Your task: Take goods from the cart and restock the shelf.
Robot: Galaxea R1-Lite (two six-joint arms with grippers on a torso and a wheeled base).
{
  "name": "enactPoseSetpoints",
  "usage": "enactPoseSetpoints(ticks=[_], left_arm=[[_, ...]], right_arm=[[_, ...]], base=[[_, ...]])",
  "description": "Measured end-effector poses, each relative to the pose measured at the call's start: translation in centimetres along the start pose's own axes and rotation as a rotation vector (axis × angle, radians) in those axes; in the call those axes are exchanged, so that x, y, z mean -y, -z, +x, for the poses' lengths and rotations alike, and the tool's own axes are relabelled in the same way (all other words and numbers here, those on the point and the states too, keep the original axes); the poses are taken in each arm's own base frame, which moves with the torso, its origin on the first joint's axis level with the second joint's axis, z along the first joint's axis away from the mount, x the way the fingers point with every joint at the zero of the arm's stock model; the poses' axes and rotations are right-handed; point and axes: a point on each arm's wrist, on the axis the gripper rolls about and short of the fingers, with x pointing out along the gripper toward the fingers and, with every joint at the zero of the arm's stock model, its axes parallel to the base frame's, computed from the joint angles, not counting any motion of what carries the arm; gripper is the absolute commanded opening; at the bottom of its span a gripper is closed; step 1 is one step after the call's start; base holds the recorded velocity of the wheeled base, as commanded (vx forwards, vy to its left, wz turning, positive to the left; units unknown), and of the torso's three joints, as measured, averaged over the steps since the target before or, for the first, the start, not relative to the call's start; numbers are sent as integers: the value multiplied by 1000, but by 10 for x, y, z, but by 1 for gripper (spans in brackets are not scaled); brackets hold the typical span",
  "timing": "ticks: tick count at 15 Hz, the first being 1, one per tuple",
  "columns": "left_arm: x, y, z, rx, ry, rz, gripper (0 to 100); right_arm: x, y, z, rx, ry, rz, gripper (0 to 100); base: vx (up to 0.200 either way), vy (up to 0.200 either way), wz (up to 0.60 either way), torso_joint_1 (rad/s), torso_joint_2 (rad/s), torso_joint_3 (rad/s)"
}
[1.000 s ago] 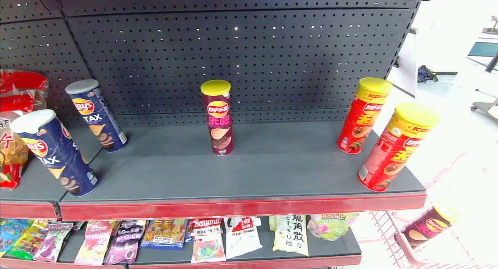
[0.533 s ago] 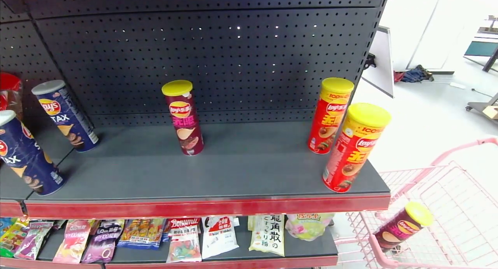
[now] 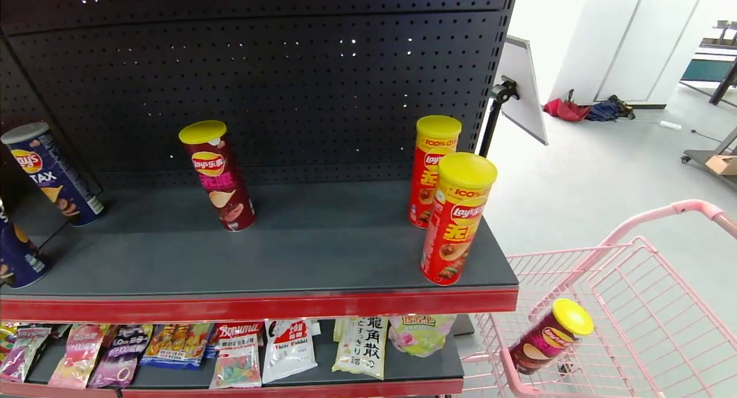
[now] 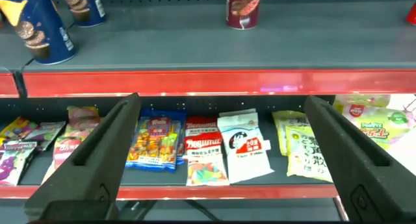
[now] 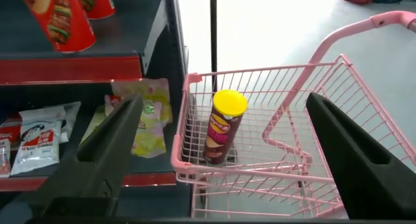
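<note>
Snagging looks the main risk: the maroon can (image 5: 224, 130) stands in the corner of the pink cart (image 3: 650, 219) nearest the shelf (image 3: 322, 260), close against the wire walls, so the right hand (image 5: 222, 99), spread wide and empty facing it, could catch the rim or topple the can.

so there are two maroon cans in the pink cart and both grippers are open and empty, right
Not quite: the pink cart holds just one maroon can, yellow-lidded, as the right wrist view shows. The rest stands: the left gripper and the right gripper are both open and empty.
</note>
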Motion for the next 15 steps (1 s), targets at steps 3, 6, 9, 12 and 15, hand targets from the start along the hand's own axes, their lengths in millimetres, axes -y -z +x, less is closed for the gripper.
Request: enactPoseSetpoints(ticks=[3, 6, 9, 12, 15], left_arm=[[0, 0, 0, -1, 0, 0, 100], [0, 0, 0, -1, 0, -2, 100], [0, 0, 0, -1, -2, -2, 100], [0, 0, 0, -1, -2, -4, 100], [0, 0, 0, 0, -2, -4, 100]], right_arm=[[0, 0, 0, 1, 0, 0, 100], [0, 0, 0, 1, 1, 0, 100], [0, 0, 0, 0, 1, 0, 100], [0, 0, 0, 0, 0, 0, 100], [0, 0, 0, 0, 1, 0, 100]], base=[[0, 0, 0, 0, 0, 0], [-67, 0, 0, 1, 1, 1], [-200, 0, 0, 6, 6, -1], [0, 0, 0, 0, 0, 0], [0, 0, -600, 2, -4, 5]])
